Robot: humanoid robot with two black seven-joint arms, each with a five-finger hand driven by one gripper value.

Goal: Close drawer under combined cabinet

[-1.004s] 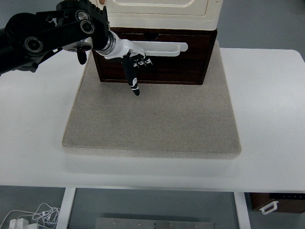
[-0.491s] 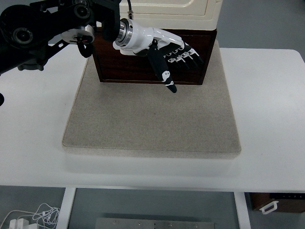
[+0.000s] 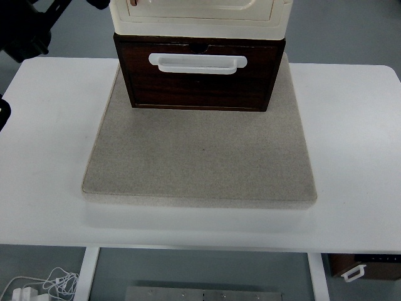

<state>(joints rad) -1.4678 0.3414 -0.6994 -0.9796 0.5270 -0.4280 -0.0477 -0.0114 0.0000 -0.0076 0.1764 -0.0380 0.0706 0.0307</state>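
My hands are out of frame, fingers' state unknown; the drawer [image 3: 199, 81], at the mat's [image 3: 200, 157] far edge, looks rigid, heavy, best pushed below its handle [image 3: 197, 63].

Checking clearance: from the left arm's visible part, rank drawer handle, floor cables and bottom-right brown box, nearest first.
From the left arm, top-left corner, hand unseen:
1. drawer handle, top centre.
2. floor cables, bottom left.
3. brown box, bottom right.
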